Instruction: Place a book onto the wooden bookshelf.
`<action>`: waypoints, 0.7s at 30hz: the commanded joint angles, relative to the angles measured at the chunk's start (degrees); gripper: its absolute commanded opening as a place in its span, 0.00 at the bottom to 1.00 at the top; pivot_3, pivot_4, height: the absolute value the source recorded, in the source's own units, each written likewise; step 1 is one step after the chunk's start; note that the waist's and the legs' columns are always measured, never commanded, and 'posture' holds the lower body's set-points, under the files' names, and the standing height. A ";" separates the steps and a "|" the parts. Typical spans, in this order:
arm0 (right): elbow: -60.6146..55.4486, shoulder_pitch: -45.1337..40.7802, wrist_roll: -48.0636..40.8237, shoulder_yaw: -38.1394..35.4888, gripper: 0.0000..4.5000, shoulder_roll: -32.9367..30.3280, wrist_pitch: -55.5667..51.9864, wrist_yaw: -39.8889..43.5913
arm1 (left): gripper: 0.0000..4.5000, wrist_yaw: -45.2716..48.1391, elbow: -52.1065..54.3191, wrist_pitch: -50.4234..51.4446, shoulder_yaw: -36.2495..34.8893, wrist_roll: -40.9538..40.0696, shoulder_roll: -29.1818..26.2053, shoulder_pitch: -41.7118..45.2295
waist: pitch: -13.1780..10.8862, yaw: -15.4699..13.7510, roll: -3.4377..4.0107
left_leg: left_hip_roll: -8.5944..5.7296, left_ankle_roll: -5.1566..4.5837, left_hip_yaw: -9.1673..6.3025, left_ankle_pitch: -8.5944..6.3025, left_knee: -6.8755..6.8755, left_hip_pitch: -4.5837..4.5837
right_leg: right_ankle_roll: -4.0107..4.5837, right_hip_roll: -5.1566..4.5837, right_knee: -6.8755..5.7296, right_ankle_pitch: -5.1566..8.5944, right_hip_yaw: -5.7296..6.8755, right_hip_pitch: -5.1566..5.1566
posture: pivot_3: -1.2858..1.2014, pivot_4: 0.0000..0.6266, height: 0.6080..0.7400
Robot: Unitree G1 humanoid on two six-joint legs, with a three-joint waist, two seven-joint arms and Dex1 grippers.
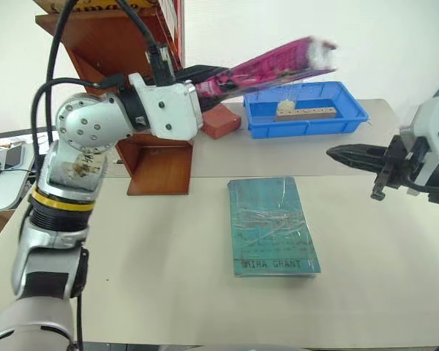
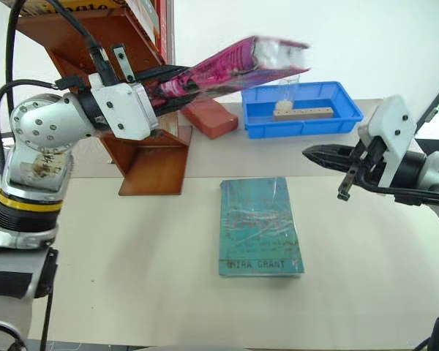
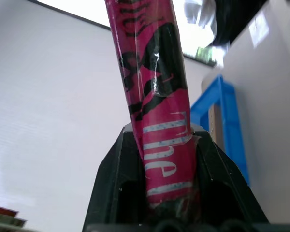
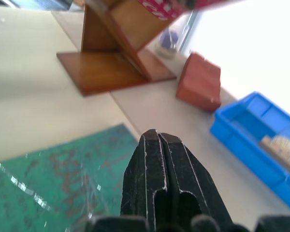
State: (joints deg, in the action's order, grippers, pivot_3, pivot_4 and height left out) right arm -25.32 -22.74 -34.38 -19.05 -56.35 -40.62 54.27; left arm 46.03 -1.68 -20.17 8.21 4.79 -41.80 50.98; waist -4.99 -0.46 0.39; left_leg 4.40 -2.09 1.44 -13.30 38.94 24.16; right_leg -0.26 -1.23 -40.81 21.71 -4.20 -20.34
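Left end effector (image 1: 205, 79) clamps the book (image 1: 278, 64), long axis pointing away from the wooden bookshelf (image 1: 157, 164) just behind it; right end effector (image 1: 344, 155) clenched, empty.

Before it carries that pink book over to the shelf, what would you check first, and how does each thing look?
1. Grip: left gripper has its jaws shut on the pink book – ok.
2. Book off the table, raised in the air – ok.
3. Right gripper shut, holding nothing, apart from the book – ok.
4. Teal book lies flat on the table, below the path – ok.
5. Free slot on the wooden bookshelf – cannot tell.
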 commanded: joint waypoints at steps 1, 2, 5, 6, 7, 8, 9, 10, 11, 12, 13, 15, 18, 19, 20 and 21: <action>-1.08 -6.41 -2.63 1.46 0.00 0.14 -1.22 -2.10 | 0.15 -0.48 -8.53 -8.60 -0.72 6.97 -6.51 1.39 | -0.10 0.12 -0.03 | 0.00 0.00 0.00 0.00 0.02 0.01 | -0.01 0.00 -0.06 0.00 0.00 -0.09 | 0.52 0.24 0.22; -0.78 -7.63 -2.86 2.26 0.00 0.31 -1.45 -2.20 | 0.15 -0.75 -10.37 -9.49 -0.45 8.24 -7.63 1.56 | -0.14 0.08 -0.08 | 0.00 0.00 0.00 0.00 0.02 0.05 | -0.04 -0.01 -0.09 0.02 0.00 -0.16 | 0.52 0.24 0.22; 0.05 -10.40 -2.85 4.82 0.00 0.98 -1.31 -2.57 | 0.15 -1.10 -13.95 -9.59 0.01 10.76 -9.27 1.63 | -0.25 -0.32 -0.27 | 0.03 0.00 0.01 0.00 0.03 0.13 | -0.09 -0.01 -0.22 0.03 0.08 -0.42 | 0.52 0.24 0.22; 0.28 -11.06 -2.84 5.61 0.00 1.21 -1.15 -2.56 | 0.15 -1.03 -14.92 -9.53 0.07 11.41 -9.70 1.45 | -0.25 -0.49 -0.28 | 0.05 0.00 0.01 0.00 0.04 0.16 | -0.11 -0.04 -0.24 0.04 0.15 -0.68 | 0.52 0.24 0.22; 0.46 -11.47 -2.79 6.18 0.00 1.33 -1.00 -2.50 | 0.15 -0.71 -15.65 -9.58 0.11 11.74 -10.09 1.28 | -0.25 -0.65 -0.27 | 0.08 0.01 0.06 0.00 0.04 0.21 | -0.14 -0.07 -0.26 0.04 0.19 -0.74 | 0.52 0.24 0.22; 0.65 -11.79 -2.67 6.63 0.00 1.40 -0.89 -2.47 | 0.15 -0.34 -16.33 -9.35 0.05 11.89 -10.43 1.08 | -0.24 -0.86 -0.25 | 0.10 0.01 0.14 0.00 0.04 0.25 | -0.18 -0.10 -0.27 0.03 0.19 -0.80 | 0.52 0.24 0.22; 0.79 -11.97 -2.56 6.97 0.00 1.32 -0.76 -2.35 | 0.15 0.05 -16.92 -9.74 -0.01 11.64 -10.74 0.90 | -0.24 -0.92 -0.25 | 0.11 0.01 0.18 0.00 0.05 0.33 | -0.22 -0.13 -0.27 -0.01 0.20 -0.87 | 0.52 0.24 0.22; 0.90 -12.07 -2.48 7.22 0.00 1.17 -0.59 -2.15 | 0.15 0.25 -17.30 -10.06 -0.08 11.39 -10.94 0.79 | -0.23 -0.93 -0.23 | 0.12 0.01 0.19 0.01 0.06 0.37 | -0.20 -0.13 -0.28 -0.03 0.20 -0.90 | 0.52 0.24 0.22; 1.05 -12.21 -2.45 7.37 0.00 1.11 -0.49 -2.06 | 0.15 0.71 -17.78 -9.87 -0.07 11.22 -11.26 0.63 | -0.22 -0.93 -0.23 | 0.12 0.01 0.19 0.01 0.06 0.41 | -0.19 -0.13 -0.30 -0.04 0.20 -0.93 | 0.52 0.24 0.22; 1.13 -12.27 -2.45 7.42 0.00 1.07 -0.42 -2.00 | 0.15 1.10 -18.22 -10.01 -0.01 11.12 -11.59 0.52 | -0.23 -0.91 -0.23 | 0.13 0.01 0.19 0.01 0.06 0.41 | -0.16 -0.12 -0.32 -0.05 0.21 -0.94 | 0.52 0.24 0.22; 1.18 -12.33 -2.43 7.46 0.00 1.08 -0.31 -1.98 | 0.15 1.16 -18.87 -10.28 -0.02 11.22 -11.89 0.45 | -0.23 -0.87 -0.24 | 0.14 0.01 0.19 0.01 0.05 0.41 | -0.14 -0.12 -0.33 -0.06 0.22 -0.94 | 0.52 0.24 0.22; 1.17 -12.28 -2.48 7.47 0.00 1.11 -0.18 -1.99 | 0.15 1.54 -20.04 -10.52 -0.08 11.14 -12.32 0.25 | -0.23 -0.75 -0.24 | 0.16 0.01 0.19 0.01 0.05 0.40 | -0.14 -0.10 -0.36 -0.07 0.22 -0.92 | 0.52 0.24 0.22; 1.07 -12.02 -2.43 7.55 0.00 1.13 0.02 -2.01 | 0.15 1.48 -21.20 -10.85 -0.05 11.64 -12.58 0.16 | -0.23 -0.48 -0.24 | 0.19 0.01 0.19 0.01 0.04 0.41 | -0.14 -0.09 -0.40 -0.07 0.23 -0.90 | 0.52 0.24 0.22; 0.98 -11.89 -2.42 7.55 0.00 1.11 0.04 -2.01 | 0.15 1.35 -21.45 -10.87 -0.04 11.92 -12.65 0.14 | -0.23 -0.35 -0.24 | 0.20 0.01 0.19 0.01 0.04 0.41 | -0.14 -0.07 -0.41 -0.08 0.24 -0.88 | 0.52 0.24 0.22; 0.94 -11.71 -2.37 7.52 0.00 1.07 0.13 -1.95 | 0.15 0.77 -21.88 -11.23 0.01 12.49 -12.69 0.16 | -0.23 -0.27 -0.25 | 0.22 0.01 0.19 0.01 0.04 0.41 | -0.15 -0.06 -0.41 -0.08 0.24 -0.89 | 0.52 0.24 0.22; 0.95 -11.61 -2.32 7.52 0.00 1.03 0.21 -1.89 | 0.15 0.56 -22.31 -11.12 0.05 12.79 -12.66 0.06 | -0.24 -0.23 -0.25 | 0.22 0.01 0.19 0.01 0.03 0.39 | -0.15 -0.06 -0.41 -0.08 0.24 -0.89 | 0.52 0.24 0.22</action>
State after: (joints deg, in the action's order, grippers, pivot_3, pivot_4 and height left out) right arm -23.48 -33.28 -36.74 -10.43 -54.69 -41.72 52.33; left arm 47.83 -23.58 -30.93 9.52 16.97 -52.82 50.60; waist -5.22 -0.69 0.15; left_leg 4.63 -2.09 1.63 -13.29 38.96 24.54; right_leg -0.41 -1.27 -41.23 21.63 -3.95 -21.24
